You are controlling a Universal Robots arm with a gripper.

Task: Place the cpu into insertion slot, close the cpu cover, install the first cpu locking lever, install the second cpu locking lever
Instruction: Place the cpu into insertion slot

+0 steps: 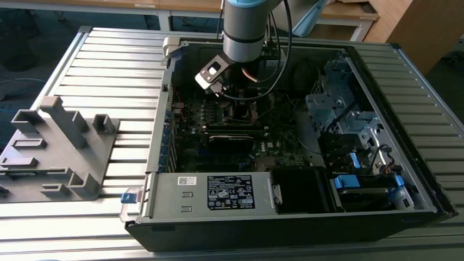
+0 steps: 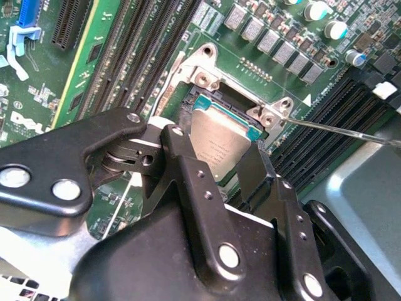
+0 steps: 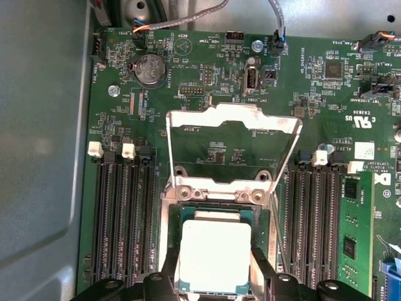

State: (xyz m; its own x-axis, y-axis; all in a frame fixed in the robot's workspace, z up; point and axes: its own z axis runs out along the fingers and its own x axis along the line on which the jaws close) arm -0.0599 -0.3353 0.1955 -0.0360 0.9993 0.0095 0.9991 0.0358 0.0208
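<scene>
Green circuit board (image 3: 219,81) lies flat inside the open computer case (image 1: 290,215), which rests on the slatted metal table (image 1: 108,60). The arm (image 1: 243,27) reaches down into the case over the middle of the board.

In the first wrist view, the gripper (image 3: 213,279) has its two black fingers (image 3: 164,283) on opposite edges of the cpu (image 3: 213,251), so the pincer is clamped on the chip. In the second wrist view, the gripper (image 2: 216,153) holds the cpu (image 2: 219,147) with its pale metal top facing up, directly over the insertion slot (image 2: 190,108). Whether the chip is fully seated cannot be told.

The insertion slot (image 3: 164,238) sits at the middle of the board, between two banks of long black memory slots (image 3: 119,213). The cpu cover (image 3: 232,116) stands swung open on its hinge at one edge of the slot, and the board shows through its cut-out centre. A thin metal rod (image 2: 338,128) runs from the hinge corner out across the neighbouring memory slots. A round coin battery (image 3: 149,69) sits near a corner of the board.

A grey moulded fixture (image 1: 62,147) stands at the table edge on the exterior view's left, apart from the case.
</scene>
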